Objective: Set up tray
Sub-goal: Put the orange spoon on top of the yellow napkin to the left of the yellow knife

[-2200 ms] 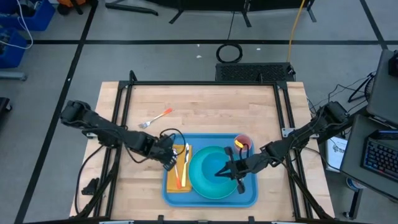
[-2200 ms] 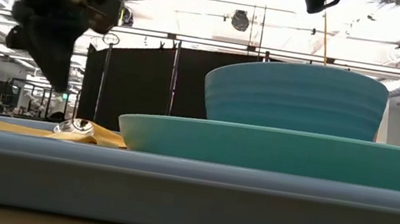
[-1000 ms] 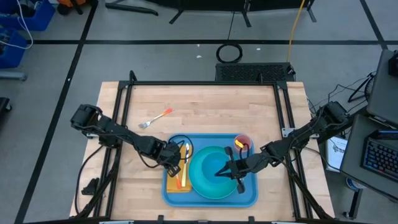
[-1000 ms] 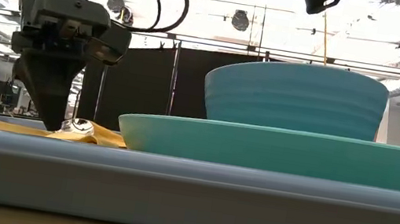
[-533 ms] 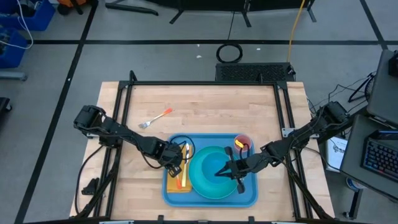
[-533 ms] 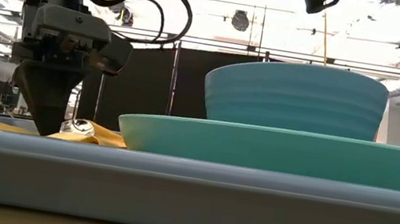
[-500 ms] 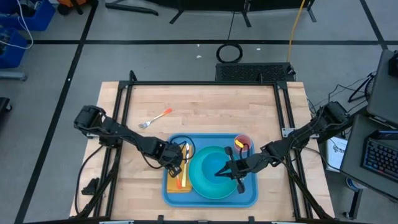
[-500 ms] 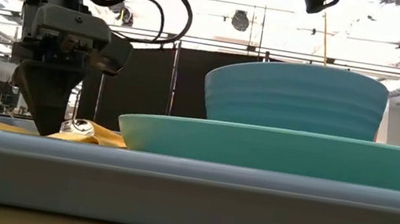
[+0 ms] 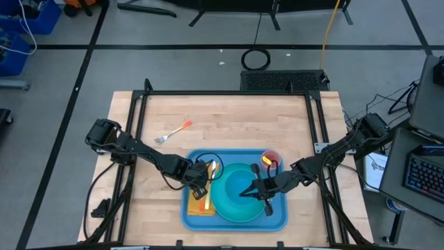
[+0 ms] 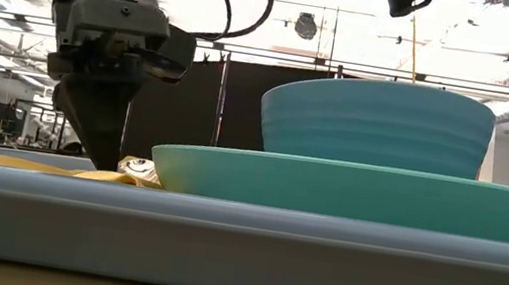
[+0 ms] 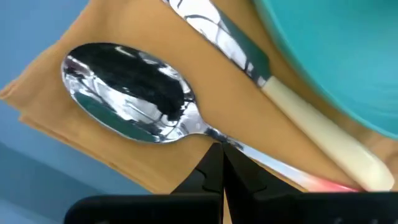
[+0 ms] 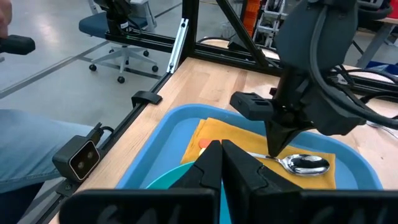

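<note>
Risk centres on the spoon point(image 11: 134, 99), which lies on the yellow napkin point(image 9: 197, 206) inside the tray point(image 9: 277, 221). The tray sits on the table point(image 9: 229, 118), at its near edge. The left gripper point(image 10: 101, 155), fingers clenched and empty, presses its tips against the spoon's neck. A further push could slide the spoon off the napkin, bunch the cloth, or knock the knife point(image 11: 273, 93) beside the plate point(image 10: 358, 190). The right gripper point(image 9: 252, 191), fingers clenched, hangs over the bowl point(image 10: 376, 122).
</note>
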`<action>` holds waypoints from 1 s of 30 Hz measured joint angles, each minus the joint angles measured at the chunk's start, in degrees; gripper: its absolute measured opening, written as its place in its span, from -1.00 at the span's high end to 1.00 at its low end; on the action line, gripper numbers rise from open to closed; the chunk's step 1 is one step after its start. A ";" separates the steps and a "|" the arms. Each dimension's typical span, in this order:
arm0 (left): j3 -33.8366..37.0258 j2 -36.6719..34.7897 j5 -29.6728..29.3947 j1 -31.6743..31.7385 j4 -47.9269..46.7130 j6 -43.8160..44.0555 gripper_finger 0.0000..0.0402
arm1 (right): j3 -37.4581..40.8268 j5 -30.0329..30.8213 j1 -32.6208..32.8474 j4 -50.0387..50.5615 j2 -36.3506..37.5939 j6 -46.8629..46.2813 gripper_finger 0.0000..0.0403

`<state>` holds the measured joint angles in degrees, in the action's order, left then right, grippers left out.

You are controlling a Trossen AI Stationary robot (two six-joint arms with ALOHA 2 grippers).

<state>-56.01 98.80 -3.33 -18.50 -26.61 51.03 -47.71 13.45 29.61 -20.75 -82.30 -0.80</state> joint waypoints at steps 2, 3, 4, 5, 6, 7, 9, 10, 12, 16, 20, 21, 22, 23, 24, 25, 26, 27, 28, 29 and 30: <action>-0.02 -0.02 -0.24 0.00 0.47 -0.48 1.00 | -0.01 0.00 0.02 0.00 0.00 0.00 1.00; -0.02 -0.02 -0.64 0.00 0.58 -0.97 1.00 | -0.01 0.00 0.00 0.00 0.00 0.00 1.00; 0.00 -0.02 -1.31 -0.07 0.62 -1.63 1.00 | -0.01 0.00 0.01 0.00 0.00 0.00 1.00; -0.02 -0.02 -1.92 -0.24 0.72 -2.25 1.00 | -0.01 0.00 0.00 0.00 0.00 0.00 1.00; -0.01 -0.04 -2.34 -0.38 0.90 -2.54 1.00 | -0.01 0.00 0.00 0.00 0.00 0.00 1.00; -0.02 -0.07 -2.22 -0.38 1.03 -2.54 1.00 | -0.01 0.00 0.00 0.02 0.00 -0.02 1.00; -0.02 -0.07 -2.19 -0.50 0.94 -2.33 1.00 | -0.01 0.00 0.00 0.00 0.00 -0.02 1.00; -0.02 -0.07 -2.23 -0.76 0.94 -2.34 1.00 | -0.01 0.00 0.00 0.00 0.00 -0.02 1.00; -0.02 -0.09 -1.58 -1.07 0.89 -2.23 1.00 | -0.01 0.00 0.00 0.02 0.00 -0.02 1.00; -0.02 -0.13 1.21 -1.48 0.39 -0.07 1.00 | -0.01 0.00 0.02 0.02 0.00 -0.02 1.00; -0.02 -0.17 0.70 -1.55 -1.70 0.34 1.00 | -0.01 0.00 0.01 0.00 0.00 -0.02 1.00; -0.02 -0.17 0.52 -1.53 -1.64 0.49 1.00 | -0.01 0.00 0.02 0.00 0.00 -0.02 1.00; -0.02 -0.17 0.46 -1.53 -1.49 0.54 1.00 | -0.01 0.00 0.02 0.00 0.00 -0.02 1.00; -0.02 -0.17 0.45 -1.49 -1.38 0.55 1.00 | -0.01 0.00 0.02 -0.01 0.00 -0.02 1.00; -0.02 -0.17 0.39 -1.37 -1.31 0.48 1.00 | -0.01 0.00 0.02 -0.02 0.00 -0.02 1.00; -0.02 -0.17 0.29 -1.30 -1.16 0.17 1.00 | -0.01 0.00 0.02 -0.02 0.00 -0.02 1.00; -0.02 -0.17 0.28 -1.21 -0.84 -0.05 1.00 | -0.01 0.00 0.02 -0.02 0.00 -0.02 1.00; -0.02 -0.17 0.28 -1.09 -0.55 -0.16 1.00 | -0.01 0.00 0.01 -0.02 0.00 -0.02 1.00; -0.02 -0.17 0.26 -1.01 -0.41 -0.16 1.00 | -0.01 0.00 0.00 -0.02 0.00 -0.02 1.00; -0.02 -0.17 0.22 -0.95 -0.31 -0.18 1.00 | -0.01 0.00 0.01 -0.02 0.00 -0.02 1.00; -0.03 0.09 0.20 -0.83 -0.09 -0.20 1.00 | -0.01 0.00 0.01 -0.02 0.00 -0.02 1.00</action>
<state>-56.04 98.90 -3.13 -19.33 -26.70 50.83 -47.72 13.45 29.62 -20.78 -82.30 -0.82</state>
